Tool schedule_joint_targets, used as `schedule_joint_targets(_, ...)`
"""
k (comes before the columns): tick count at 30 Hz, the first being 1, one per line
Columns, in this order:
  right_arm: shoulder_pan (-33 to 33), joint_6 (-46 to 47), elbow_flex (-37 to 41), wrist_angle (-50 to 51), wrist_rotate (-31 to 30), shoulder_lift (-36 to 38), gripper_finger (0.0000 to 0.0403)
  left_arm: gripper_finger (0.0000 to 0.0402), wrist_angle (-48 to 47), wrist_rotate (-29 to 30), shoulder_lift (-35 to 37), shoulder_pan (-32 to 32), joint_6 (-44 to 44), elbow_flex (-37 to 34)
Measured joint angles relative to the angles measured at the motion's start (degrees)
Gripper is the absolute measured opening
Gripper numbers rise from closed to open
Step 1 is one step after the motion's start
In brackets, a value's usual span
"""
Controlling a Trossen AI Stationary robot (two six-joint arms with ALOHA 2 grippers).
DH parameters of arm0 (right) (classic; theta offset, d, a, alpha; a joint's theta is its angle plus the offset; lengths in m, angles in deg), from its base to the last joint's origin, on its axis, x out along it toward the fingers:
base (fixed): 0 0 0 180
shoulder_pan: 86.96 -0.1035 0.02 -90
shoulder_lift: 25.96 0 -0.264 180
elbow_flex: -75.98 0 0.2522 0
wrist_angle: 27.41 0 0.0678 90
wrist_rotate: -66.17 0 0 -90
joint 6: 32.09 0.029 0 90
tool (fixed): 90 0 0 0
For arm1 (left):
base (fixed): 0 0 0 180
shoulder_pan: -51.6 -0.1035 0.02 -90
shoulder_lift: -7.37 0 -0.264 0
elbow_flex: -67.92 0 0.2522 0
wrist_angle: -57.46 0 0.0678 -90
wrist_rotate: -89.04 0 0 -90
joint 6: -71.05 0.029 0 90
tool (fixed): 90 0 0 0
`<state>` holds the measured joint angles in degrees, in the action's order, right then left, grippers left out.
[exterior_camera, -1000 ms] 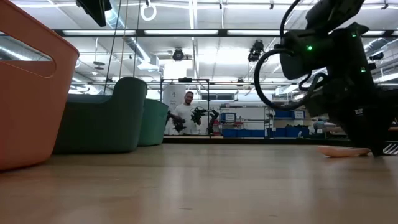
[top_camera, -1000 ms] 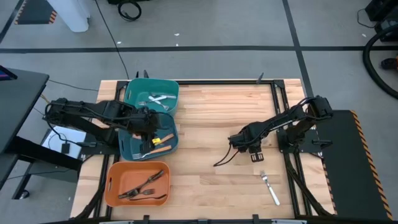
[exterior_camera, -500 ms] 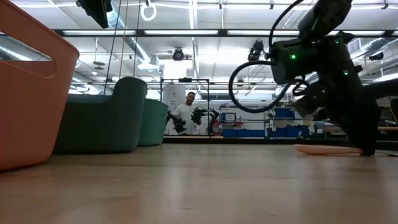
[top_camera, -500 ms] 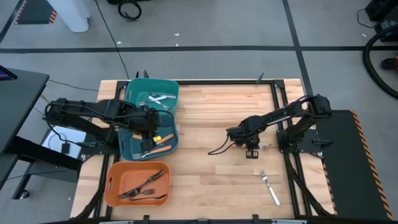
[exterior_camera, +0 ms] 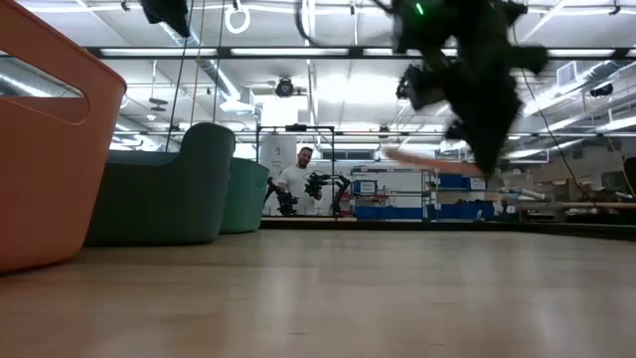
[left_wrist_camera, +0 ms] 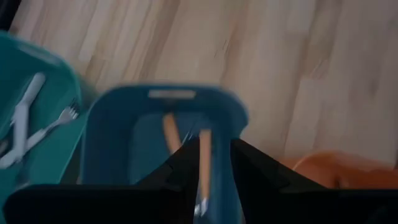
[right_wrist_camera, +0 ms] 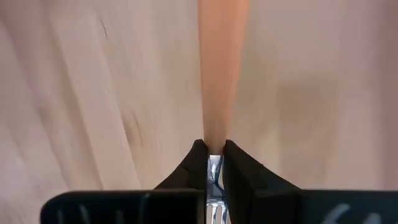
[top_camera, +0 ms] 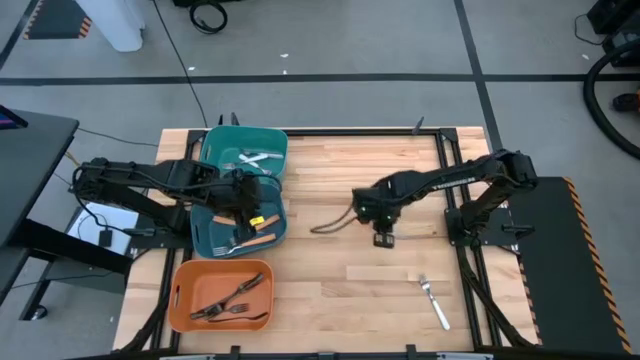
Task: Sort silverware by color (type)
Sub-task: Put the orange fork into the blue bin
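**Orange-handled fork rides toward the bins**

The right gripper point(top_camera: 368, 207) hangs above the middle of the table point(top_camera: 400, 290), its jaws pinched narrow on an orange-handled fork point(right_wrist_camera: 221, 74) near the neck, the handle running straight out ahead of the fingers. In the high view the fork's long axis points left, toward the blue bin point(top_camera: 212, 238), which holds other orange-handled forks and lies well apart from the carried one. The coming move looks to hinge on that leftward gap. The left gripper point(top_camera: 243, 199) waits over the blue bin, jaws somewhat parted and empty. White forks lie in the teal bin point(top_camera: 215, 140), black ones in the orange bin point(top_camera: 182, 290). One silver fork point(top_camera: 433, 302) remains near the table's right edge, nearer the right arm.
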<state>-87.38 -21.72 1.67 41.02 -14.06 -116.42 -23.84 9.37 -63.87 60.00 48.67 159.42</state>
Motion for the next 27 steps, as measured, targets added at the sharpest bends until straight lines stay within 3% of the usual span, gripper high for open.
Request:
schedule_joint_targets(15, 0.4, -3.0, -33.7, -7.7, -26.6, 0.3, 0.003, 0.01, 32.0, 7.5, 0.0, -6.1, -1.0, 0.0)
schedule_joint_targets(20, 0.5, -6.3, -39.0, -11.7, -30.4, 0.3, 0.003, 0.01, 40.3, 8.7, -0.5, -8.8, -2.6, 0.0)
schedule_joint_targets(27, 1.1, -7.6, -39.9, -16.0, -31.1, 0.3, 0.003, 0.01, 51.0, 9.9, -1.8, -11.7, -3.0, 0.0)
